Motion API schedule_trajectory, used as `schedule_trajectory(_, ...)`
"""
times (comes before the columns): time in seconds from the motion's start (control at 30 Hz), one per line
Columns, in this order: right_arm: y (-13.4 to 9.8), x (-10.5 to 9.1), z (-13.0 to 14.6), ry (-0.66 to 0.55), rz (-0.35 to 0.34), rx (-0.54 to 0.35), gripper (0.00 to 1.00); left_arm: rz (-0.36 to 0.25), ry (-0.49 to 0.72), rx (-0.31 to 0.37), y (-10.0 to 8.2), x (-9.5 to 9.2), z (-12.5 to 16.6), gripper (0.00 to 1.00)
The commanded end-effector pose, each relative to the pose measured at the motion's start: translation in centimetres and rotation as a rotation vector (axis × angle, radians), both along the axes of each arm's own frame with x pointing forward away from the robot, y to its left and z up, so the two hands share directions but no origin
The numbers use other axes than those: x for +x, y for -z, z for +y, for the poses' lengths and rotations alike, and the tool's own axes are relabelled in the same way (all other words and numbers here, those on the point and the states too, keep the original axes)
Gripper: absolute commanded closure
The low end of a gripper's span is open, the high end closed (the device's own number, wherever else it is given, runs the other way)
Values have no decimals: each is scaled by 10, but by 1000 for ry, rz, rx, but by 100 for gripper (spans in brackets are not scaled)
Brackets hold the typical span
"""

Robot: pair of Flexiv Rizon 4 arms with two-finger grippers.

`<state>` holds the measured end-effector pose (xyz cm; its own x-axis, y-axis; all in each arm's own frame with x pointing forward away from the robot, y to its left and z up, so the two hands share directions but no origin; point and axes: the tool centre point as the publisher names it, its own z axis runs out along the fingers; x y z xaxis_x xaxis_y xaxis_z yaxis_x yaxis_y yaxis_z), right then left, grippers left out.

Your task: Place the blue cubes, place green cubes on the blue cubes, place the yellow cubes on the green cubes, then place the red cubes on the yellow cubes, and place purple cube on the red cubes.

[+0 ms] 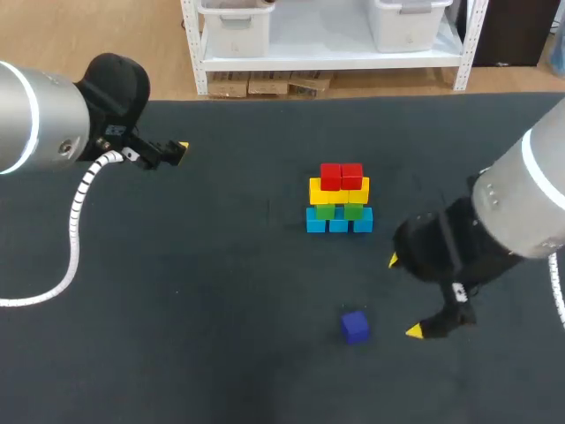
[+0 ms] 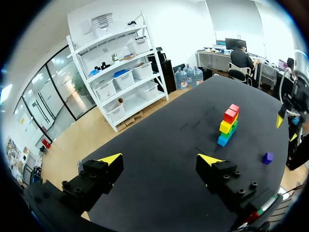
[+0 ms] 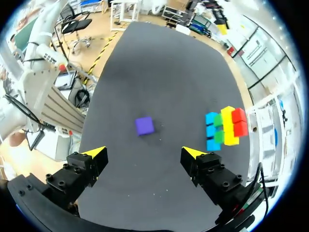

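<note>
- Saw the left claw [image 2: 160,159] spread wide and empty over the left of the surface [image 1: 221,309], well apart from the stack [image 1: 340,199]; judged it best held clear.
- Found the stack mid-surface: blue at the base, then green, then yellow, with the red cubes [image 1: 342,175] on top and nothing above them.
- Found the purple cube [image 1: 355,326] lying loose near the stack, on the robot's side of it.
- Saw the right claw [image 3: 143,152] wide and empty, with the purple cube just ahead of it.
- Judged the pick to call for fingers squared to flat faces, a centred grip, a straight lift, then a gentle set-down across both red cubes.
</note>
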<state>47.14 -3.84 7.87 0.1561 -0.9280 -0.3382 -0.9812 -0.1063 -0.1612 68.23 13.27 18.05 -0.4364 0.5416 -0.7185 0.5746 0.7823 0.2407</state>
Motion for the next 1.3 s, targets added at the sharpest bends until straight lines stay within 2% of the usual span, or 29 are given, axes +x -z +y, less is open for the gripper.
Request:
schedule_trajectory(0.03,15,1,17,-19,16,-19,0,2,6,-2,0,1,1,0)
schedule_trajectory(0.3,43,-5,38,-52,8,-68,0,2,6,-2,0,1,1,0)
schedule_trajectory(0.6,74,4,51,-61,79,-141,0,2,6,-2,0,1,1,0)
schedule_trajectory(0.67,80,5,53,-64,76,-149,0,2,6,-2,0,1,1,0)
schedule_trajectory(1.13,93,10,56,-84,55,-188,0,2,6,-2,0,1,1,0)
schedule_trajectory(1.27,91,12,54,-70,52,-189,31,2,6,-2,0,1,1,0)
schedule_trajectory(1.3,91,12,53,-70,53,-190,45,2,6,-2,0,1,1,0)
